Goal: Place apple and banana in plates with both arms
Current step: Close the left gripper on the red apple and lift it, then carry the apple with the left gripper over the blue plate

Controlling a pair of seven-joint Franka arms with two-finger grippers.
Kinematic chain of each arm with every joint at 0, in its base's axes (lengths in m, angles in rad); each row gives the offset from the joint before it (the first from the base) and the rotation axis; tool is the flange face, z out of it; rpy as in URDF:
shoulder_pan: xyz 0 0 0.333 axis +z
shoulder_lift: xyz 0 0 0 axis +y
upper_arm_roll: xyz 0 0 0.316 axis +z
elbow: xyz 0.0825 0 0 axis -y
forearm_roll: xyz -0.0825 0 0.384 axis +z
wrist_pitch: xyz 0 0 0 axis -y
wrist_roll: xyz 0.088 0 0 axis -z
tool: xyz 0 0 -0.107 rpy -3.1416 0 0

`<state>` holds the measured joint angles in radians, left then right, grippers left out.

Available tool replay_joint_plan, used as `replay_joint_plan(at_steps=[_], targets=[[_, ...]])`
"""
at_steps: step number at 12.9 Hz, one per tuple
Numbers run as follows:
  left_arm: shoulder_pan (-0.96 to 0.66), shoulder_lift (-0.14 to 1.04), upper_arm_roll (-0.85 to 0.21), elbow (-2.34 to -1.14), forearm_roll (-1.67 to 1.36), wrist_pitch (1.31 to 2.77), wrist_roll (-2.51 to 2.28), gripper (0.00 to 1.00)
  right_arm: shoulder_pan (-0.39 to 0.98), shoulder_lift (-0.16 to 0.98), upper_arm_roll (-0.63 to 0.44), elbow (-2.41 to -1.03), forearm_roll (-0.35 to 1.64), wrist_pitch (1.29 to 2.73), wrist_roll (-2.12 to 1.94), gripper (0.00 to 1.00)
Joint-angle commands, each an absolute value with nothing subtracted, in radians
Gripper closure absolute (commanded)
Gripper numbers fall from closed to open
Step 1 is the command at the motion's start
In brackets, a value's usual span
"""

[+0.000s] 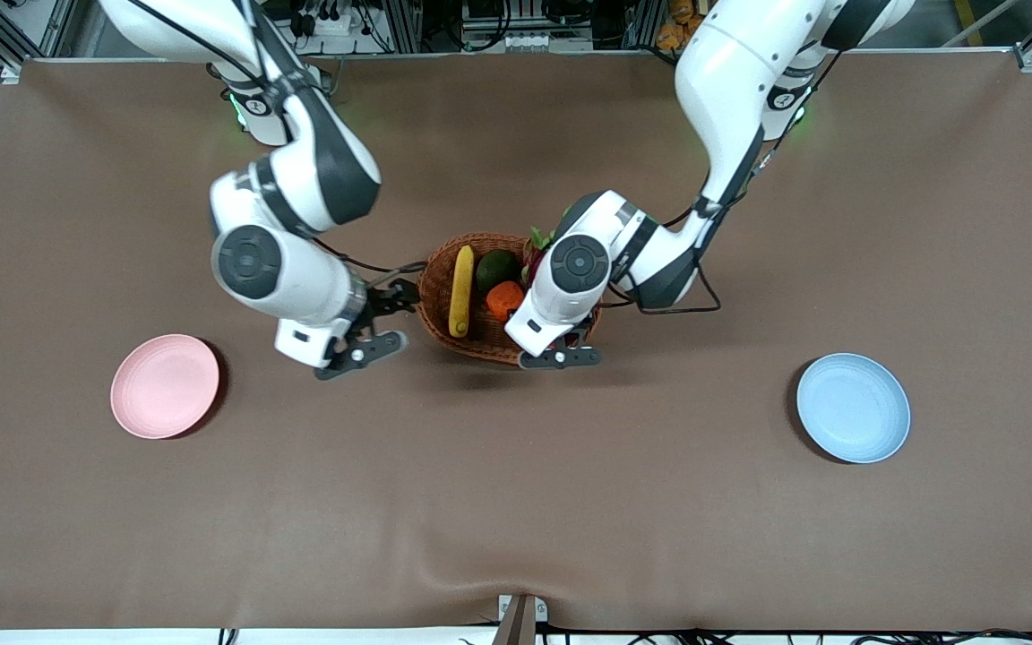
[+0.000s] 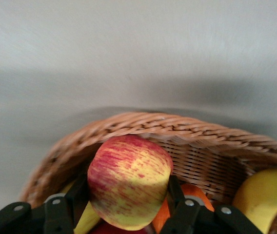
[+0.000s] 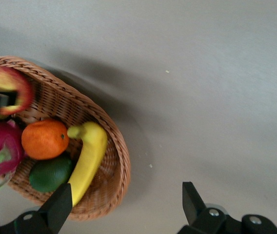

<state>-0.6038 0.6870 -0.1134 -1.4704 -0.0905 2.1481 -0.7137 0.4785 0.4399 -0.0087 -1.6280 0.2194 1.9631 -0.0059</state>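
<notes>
My left gripper (image 1: 559, 348) is over the wicker basket's edge nearer the front camera. In the left wrist view it (image 2: 128, 196) is shut on the red and yellow apple (image 2: 128, 180), held above the basket. In the front view the apple is hidden under the left hand; it shows blurred in the right wrist view (image 3: 9, 87). The banana (image 1: 460, 291) lies in the basket and also shows in the right wrist view (image 3: 87, 158). My right gripper (image 1: 393, 320) is open and empty (image 3: 126, 204) beside the basket, at the banana's end. The pink plate (image 1: 165, 386) and the blue plate (image 1: 853, 408) hold nothing.
The brown wicker basket (image 1: 431, 300) stands mid-table and also holds an orange fruit (image 1: 504, 300), a green fruit (image 1: 496, 269) and a dragon fruit (image 1: 534, 251). The pink plate lies toward the right arm's end, the blue plate toward the left arm's end.
</notes>
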Motion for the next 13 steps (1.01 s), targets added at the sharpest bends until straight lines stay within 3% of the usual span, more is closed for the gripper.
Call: replay_joint_plan(at_steps=[1, 6, 13], targets=[[-0.533, 0.514, -0.11, -1.489, -0.067, 2.007, -0.732, 1.0, 0.494, 0.465, -0.018, -1.631, 0.23, 1.99, -0.023, 0.0], [-0.295, 0.396, -0.114, -1.493, -0.066, 1.795, -0.522, 1.0, 0.506, 0.465, -0.018, -1.663, 0.226, 2.029, -0.025, 0.0], [0.084, 0.466, -0.115, -1.542, -0.066, 1.818, -0.044, 1.0, 0.581, 0.544, -0.018, -1.652, 0.161, 2.178, -0.014, 0.0]])
